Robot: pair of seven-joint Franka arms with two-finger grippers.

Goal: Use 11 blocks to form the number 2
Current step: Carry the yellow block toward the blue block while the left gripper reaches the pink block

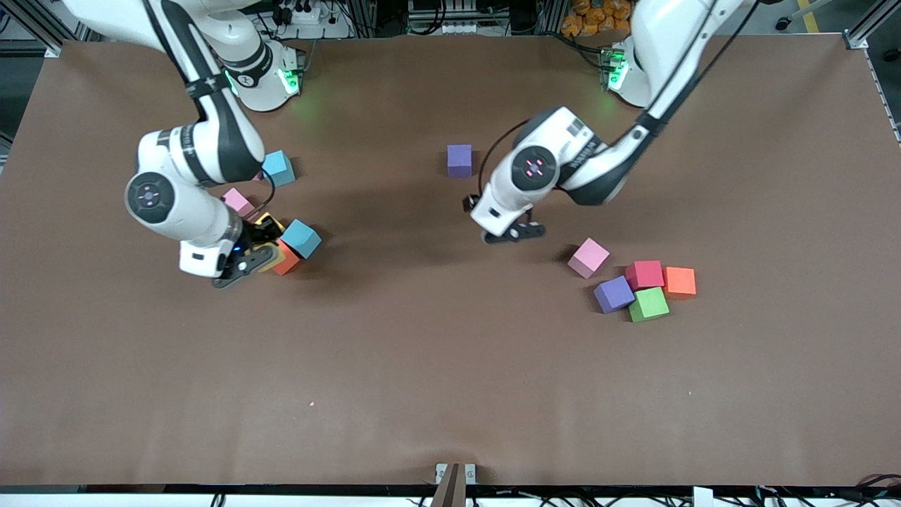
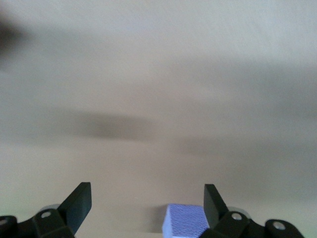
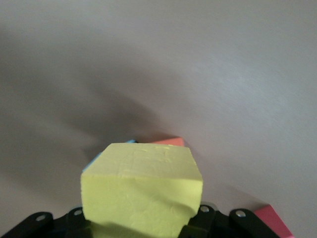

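The right arm reaches down from its base toward its own end of the table, elbow bent, wrist angled low. The right gripper hangs well above the tabletop, fingers clamped on a yellow block — the block fills the space between them. The left arm stretches from its base toward the middle of the table, forearm sloping down. The left gripper hangs over bare table, fingers spread wide — nothing between them.

Robotics lab: brown-covered table, aluminium framing, cabling.
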